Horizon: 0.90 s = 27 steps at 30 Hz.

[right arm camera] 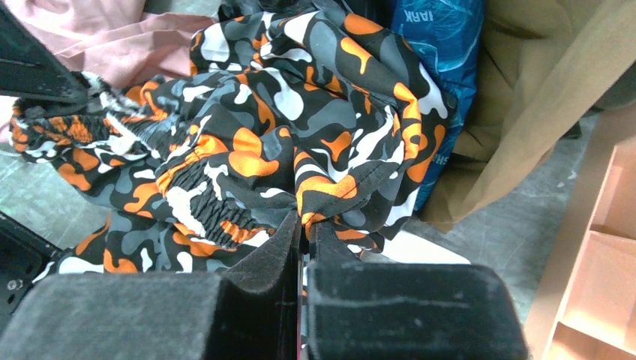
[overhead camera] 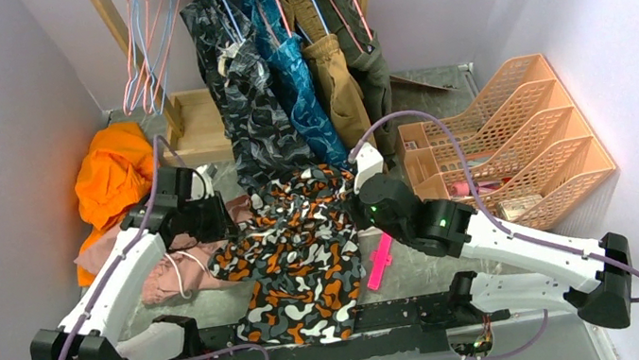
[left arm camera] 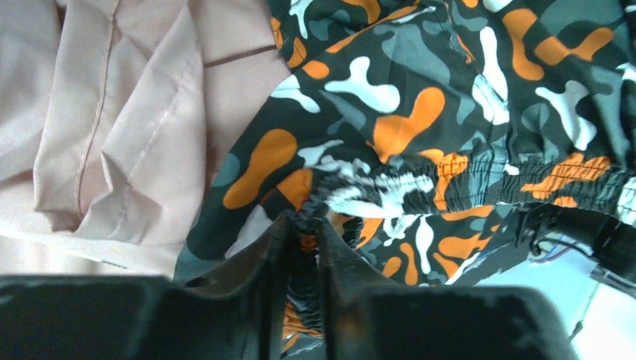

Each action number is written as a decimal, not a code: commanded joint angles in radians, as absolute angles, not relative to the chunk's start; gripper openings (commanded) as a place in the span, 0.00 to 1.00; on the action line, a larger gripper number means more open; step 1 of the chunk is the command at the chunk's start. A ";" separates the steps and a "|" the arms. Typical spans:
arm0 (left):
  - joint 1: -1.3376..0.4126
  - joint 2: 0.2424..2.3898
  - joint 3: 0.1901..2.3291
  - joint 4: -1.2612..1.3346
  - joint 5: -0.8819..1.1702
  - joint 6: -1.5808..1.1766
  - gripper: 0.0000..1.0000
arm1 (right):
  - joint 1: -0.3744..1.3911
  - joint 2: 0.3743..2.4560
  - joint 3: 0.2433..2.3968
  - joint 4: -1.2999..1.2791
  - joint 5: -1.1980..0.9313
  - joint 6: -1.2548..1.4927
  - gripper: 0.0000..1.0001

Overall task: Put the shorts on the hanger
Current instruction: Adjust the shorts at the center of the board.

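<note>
**Black fingers [left arm camera: 259,274] pinch the waistband [left arm camera: 390,187] at two spots**

Sprawled left of the peach file sorter [overhead camera: 529,139], the shorts [overhead camera: 299,259] cover part of the table [overhead camera: 425,269] on that side. On the end far from the sorter, the left gripper [left arm camera: 304,225] is nearly closed, with the gathered elastic bunched between its pads. Just beside the sorter, the right gripper [right arm camera: 302,225] is pressed fully together on a fold of the same cloth.

To spread the shorts well, I judge the two should draw apart evenly until the band is taut. Neither pinch should slip, so that an opening shows for the hanger, which I cannot make out.

The waistband runs slack and bunched toward the sorter. The long axis crosses it, and the hems end nearer the arm bases than the sorter does.
</note>
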State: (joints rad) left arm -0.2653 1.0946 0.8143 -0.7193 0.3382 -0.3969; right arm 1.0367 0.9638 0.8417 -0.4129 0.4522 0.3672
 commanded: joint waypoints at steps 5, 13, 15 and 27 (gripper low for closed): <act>-0.282 0.967 0.866 -0.671 0.274 -0.411 0.07 | 1.026 0.961 0.938 -0.393 0.351 0.320 0.00; -0.282 0.699 0.933 -0.633 0.165 -0.505 0.07 | 0.984 1.065 1.191 -0.408 0.343 0.393 0.00; -0.282 0.649 0.931 -0.631 0.157 -0.525 0.07 | 0.955 1.103 1.216 -0.436 0.378 0.447 0.00; -0.282 0.525 0.832 -0.728 0.164 -0.694 0.07 | 0.800 1.091 0.933 -0.467 0.341 0.668 0.00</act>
State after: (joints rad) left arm -0.2779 0.5350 0.8898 -0.6910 0.1642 -0.6044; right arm 0.8120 1.1152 1.0042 -0.4404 0.3519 0.6014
